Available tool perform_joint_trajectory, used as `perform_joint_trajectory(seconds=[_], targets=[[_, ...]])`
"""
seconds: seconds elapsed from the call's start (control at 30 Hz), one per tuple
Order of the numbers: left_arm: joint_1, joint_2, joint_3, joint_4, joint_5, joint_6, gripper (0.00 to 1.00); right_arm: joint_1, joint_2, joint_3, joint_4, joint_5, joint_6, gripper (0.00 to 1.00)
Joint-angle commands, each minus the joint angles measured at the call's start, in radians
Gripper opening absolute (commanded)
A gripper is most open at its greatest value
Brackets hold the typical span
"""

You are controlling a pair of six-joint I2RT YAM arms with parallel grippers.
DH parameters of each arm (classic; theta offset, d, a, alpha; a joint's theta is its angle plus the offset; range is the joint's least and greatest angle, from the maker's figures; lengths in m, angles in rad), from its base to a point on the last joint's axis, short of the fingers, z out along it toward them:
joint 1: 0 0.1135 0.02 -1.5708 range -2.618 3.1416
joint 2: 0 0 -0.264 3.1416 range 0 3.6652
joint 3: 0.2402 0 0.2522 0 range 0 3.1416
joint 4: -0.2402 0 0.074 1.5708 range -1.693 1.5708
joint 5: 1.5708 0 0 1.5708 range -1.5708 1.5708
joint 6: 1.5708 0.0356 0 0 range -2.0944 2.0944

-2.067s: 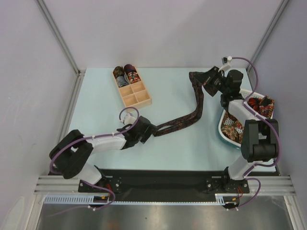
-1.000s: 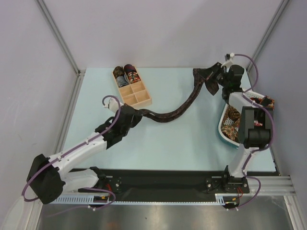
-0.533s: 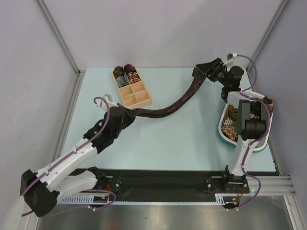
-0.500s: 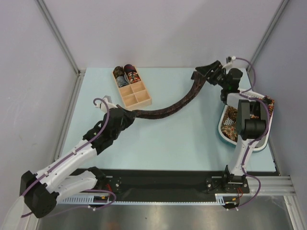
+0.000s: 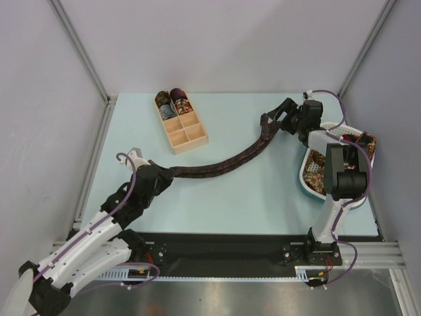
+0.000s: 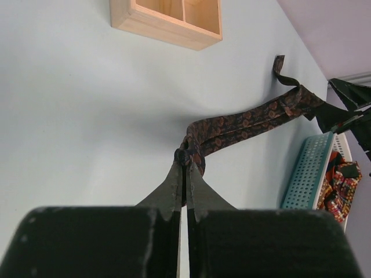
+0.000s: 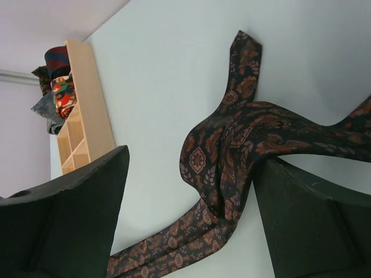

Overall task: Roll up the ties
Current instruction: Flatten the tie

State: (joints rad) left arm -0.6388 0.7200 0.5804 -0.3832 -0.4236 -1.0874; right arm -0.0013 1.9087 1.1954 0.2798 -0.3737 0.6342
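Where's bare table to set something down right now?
Bare: near-centre, between tie, basket and black base plate; left of the wooden box; far strip between box and right pincer. Crowded: along the tie, left pincer to right pincer.

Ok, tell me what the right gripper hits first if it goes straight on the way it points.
The dark tie: its bunched wide end sits directly ahead between the open right gripper fingers, the table behind it; how close, I can't tell.

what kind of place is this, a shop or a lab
Probably a robotics lab cell: two robot arms bolted to a pale table, plain walls with metal framing, and a dark tie as a prop.
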Motion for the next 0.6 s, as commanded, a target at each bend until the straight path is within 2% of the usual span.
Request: perform_joint_trajectory(seconds=[0.0, 0.1, 0.23, 0.4, 0.57], targets=[[0.010, -0.051, 0.009, -0.057, -0.035, 0.035, 0.00, 0.012, -0.027, 0.058, -0.092, 0.038, -0.051, 0.89], [0.013, -0.088, 0.021, -0.126, -0.063, 0.032, 0.01, 0.024, -0.002, 0.096, -0.204, 0.090, -0.070, 0.89], [0.019, -0.154, 0.024, -0.195, -0.096, 0.024, 0.00, 0.072, -0.019, 0.081, -0.323, 0.299, -0.071, 0.93], [0.022, -0.218, 0.061, -0.311, -0.176, -0.011, 0.00, 0.078, -0.025, 0.090, -0.396, 0.398, -0.051, 0.94], [0.024, -0.260, 0.070, -0.341, -0.208, -0.008, 0.00, 0.095, -0.028, 0.154, -0.488, 0.496, -0.105, 0.95]])
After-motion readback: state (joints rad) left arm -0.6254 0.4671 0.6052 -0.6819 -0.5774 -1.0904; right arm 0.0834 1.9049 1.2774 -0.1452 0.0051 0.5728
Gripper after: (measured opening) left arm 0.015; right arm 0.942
